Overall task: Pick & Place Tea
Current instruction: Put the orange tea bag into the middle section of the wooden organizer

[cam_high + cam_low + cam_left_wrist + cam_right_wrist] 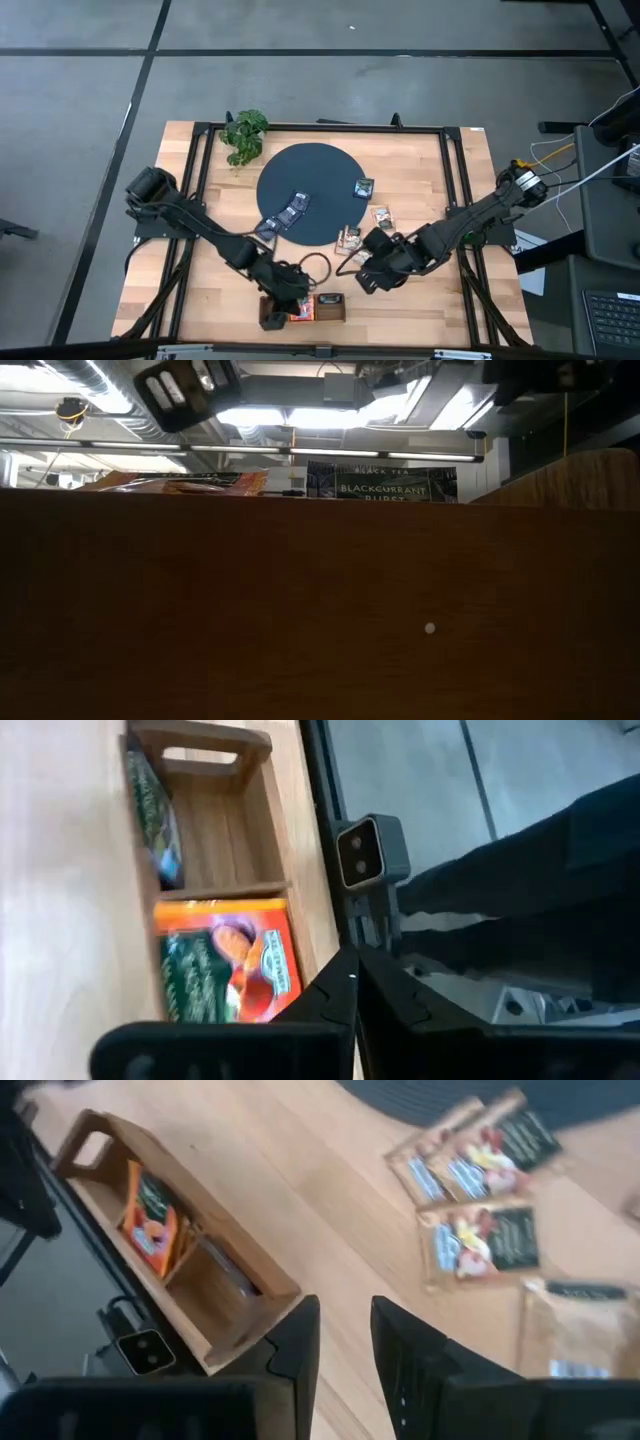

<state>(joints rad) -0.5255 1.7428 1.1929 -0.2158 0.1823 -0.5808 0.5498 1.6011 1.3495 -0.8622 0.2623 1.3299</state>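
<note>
We judge the tea sachets [478, 1245] light, thin and slippery; pinch an edge. Left hand [352, 982] closed empty over the tray [262, 840]; right hand [345, 1342] open.

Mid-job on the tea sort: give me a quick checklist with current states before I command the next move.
1. Left gripper shut and empty, by the wooden tray: ok.
2. Red-orange sachet lying in its compartment: ok.
3. Right gripper open, nothing between its fingers: ok.
4. Loose sachets ahead of the right gripper, on bare table: ok.
5. Sachets on the dark mat left to sort: not ok.
6. Third compartment's contents: cannot tell.
</note>
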